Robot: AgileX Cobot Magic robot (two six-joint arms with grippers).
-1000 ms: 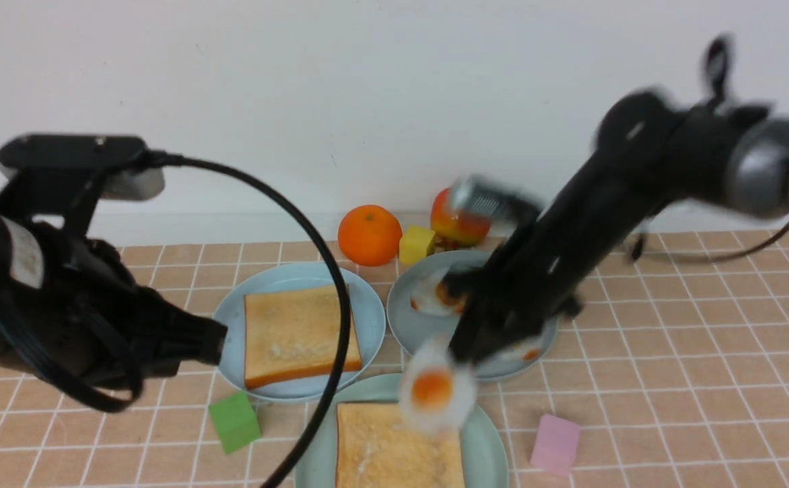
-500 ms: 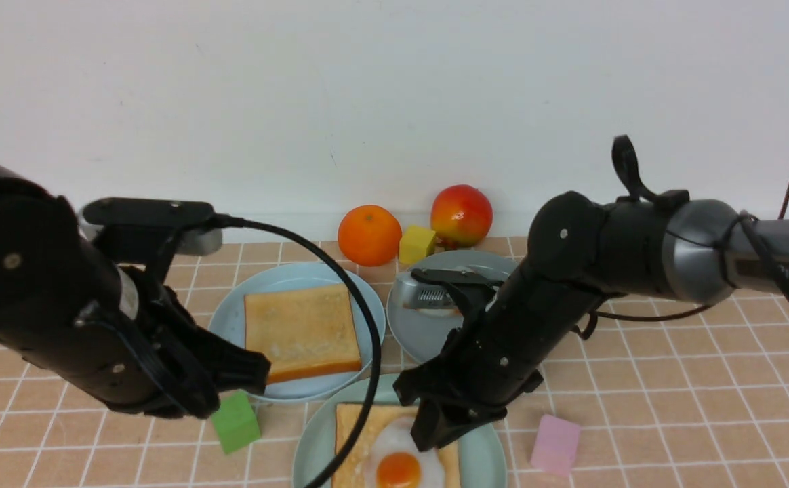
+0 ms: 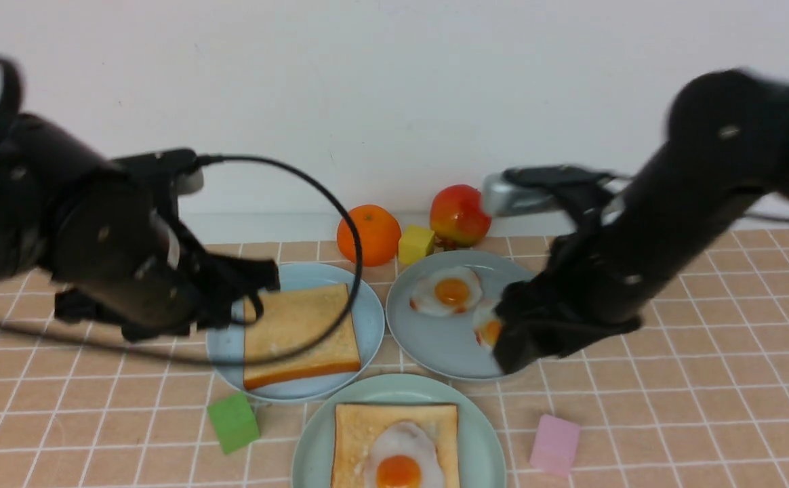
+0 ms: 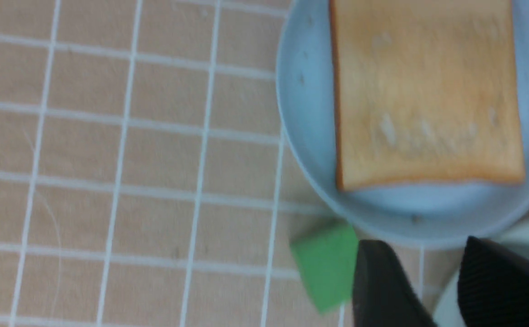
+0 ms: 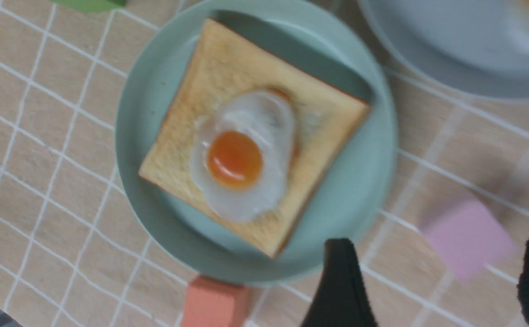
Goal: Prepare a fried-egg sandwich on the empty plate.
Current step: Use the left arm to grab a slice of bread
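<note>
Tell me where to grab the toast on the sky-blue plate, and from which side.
Grip the toast slice by its left crust edge, coming from the robot's left with the left gripper. It lies flat, so pinch across its thickness, fingers above and below. The sky-blue plate shows bare room on that side, so that is probably the easiest entry.

egg (image 3: 400,458) on toast (image 3: 357,439) on near plate (image 3: 484,447) | second toast (image 3: 299,332) on left plate (image 3: 370,316) | eggs (image 3: 446,291) on right plate (image 3: 435,347)
</note>
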